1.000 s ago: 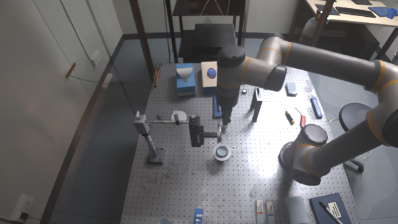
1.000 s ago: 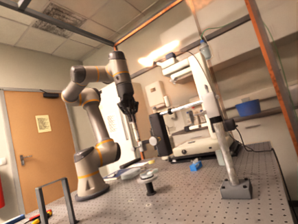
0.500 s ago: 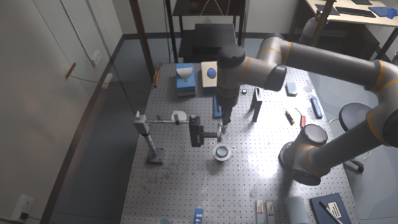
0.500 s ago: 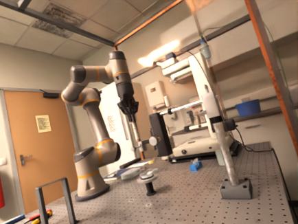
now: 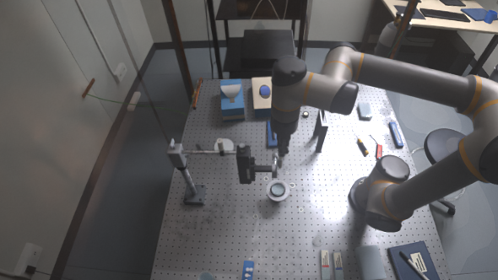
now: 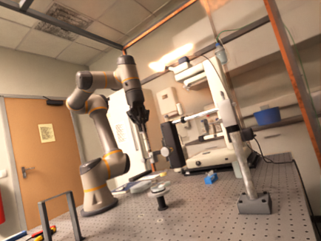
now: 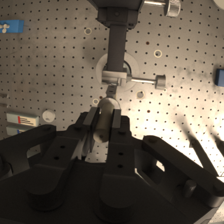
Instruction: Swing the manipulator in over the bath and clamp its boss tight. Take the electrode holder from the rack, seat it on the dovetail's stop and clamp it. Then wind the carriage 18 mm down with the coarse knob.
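The bath (image 7: 117,72) (image 5: 278,190) (image 6: 159,189) is partly hidden under the manipulator's dovetail arm (image 7: 116,48). It is a small round dish on the breadboard. The electrode holder (image 7: 104,119) (image 6: 145,142) is a pale rod, upright in my gripper (image 7: 105,118) (image 5: 282,151) (image 6: 139,119). The two fingers are closed on its sides. Its lower end sits at the dovetail clamp (image 7: 114,78) (image 5: 275,162). The clamp's knurled screw (image 7: 160,81) sticks out to one side. The black carriage (image 5: 243,163) (image 6: 172,145) hangs on the horizontal bar from the post (image 5: 182,168) (image 6: 242,155).
Behind the work stand a blue box (image 5: 231,100) and a cream box (image 5: 262,98). A black rack (image 5: 321,130) (image 6: 58,215) stands to the right, with screwdrivers (image 5: 362,146) beyond it. The robot base (image 5: 382,192) fills the right side. Slide boxes (image 5: 331,264) lie near the front edge.
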You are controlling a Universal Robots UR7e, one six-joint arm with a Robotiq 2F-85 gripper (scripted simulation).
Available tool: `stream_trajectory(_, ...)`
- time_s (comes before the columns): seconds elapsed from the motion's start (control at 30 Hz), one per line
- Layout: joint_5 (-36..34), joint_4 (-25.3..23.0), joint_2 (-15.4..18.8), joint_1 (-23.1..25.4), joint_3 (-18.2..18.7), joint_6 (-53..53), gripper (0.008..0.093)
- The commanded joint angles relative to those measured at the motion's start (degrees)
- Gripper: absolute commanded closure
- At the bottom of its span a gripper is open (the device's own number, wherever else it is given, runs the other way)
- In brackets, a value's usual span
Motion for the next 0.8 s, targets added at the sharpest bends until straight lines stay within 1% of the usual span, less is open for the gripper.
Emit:
stream_trajectory(0.0, 0.0, -0.1, 0.0, 0.0, 0.0, 0.0, 0.0934)
stream_trajectory(0.77, 0.0, -0.8, 0.0, 0.0, 0.7, 0.0, 0.0934)
